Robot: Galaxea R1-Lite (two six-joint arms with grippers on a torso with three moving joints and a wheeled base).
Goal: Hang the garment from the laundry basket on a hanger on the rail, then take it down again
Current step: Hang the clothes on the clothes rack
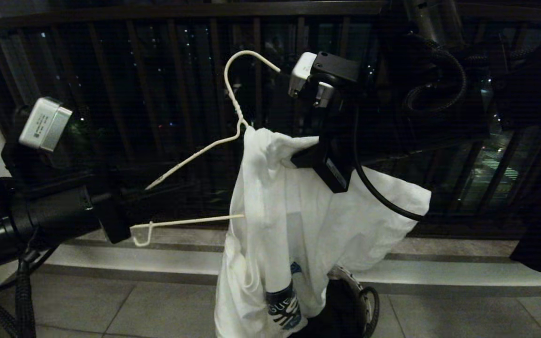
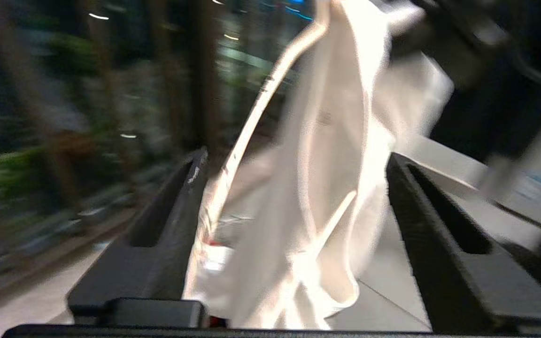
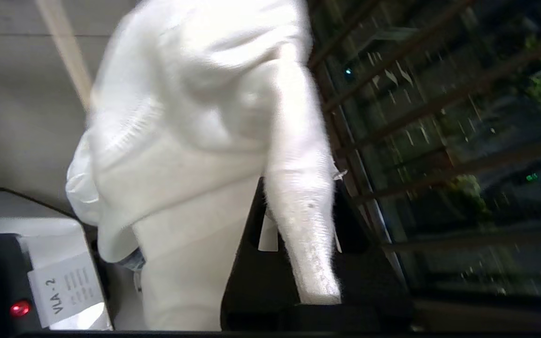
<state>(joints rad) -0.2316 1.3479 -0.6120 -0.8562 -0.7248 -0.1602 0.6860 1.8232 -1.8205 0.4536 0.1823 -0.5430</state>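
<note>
At the bottom centre of the head view, the laundry basket (image 1: 355, 291) sits on the tiled floor, mostly hidden behind the hem of the garment (image 1: 294, 211), whose blue print shows low in the frame. Above it the white T-shirt hangs bunched and only half threaded on the hanger (image 1: 233, 112): cloth covers the wire shoulder toward the frame's right, while the shoulder and bottom bar toward the left stand bare. At middle left, the left end effector (image 1: 127, 220) sits at the bare tip of the hanger, its fingers (image 2: 167, 225) spread wide on either side of the wire and cloth in its wrist view, apparently gripping nothing. Just right of centre, the right end effector (image 1: 305, 157) is clamped on a fold of the T-shirt near the collar, seemingly carrying shirt and hanger together. Behind, at the top of the frame, runs the dark balcony railing (image 1: 158, 70); its top rail is in view. Judged from this, the shirt is out of the basket but still not fully dressed on the hanger; hooking it up and taking it down both appear to remain.
</note>
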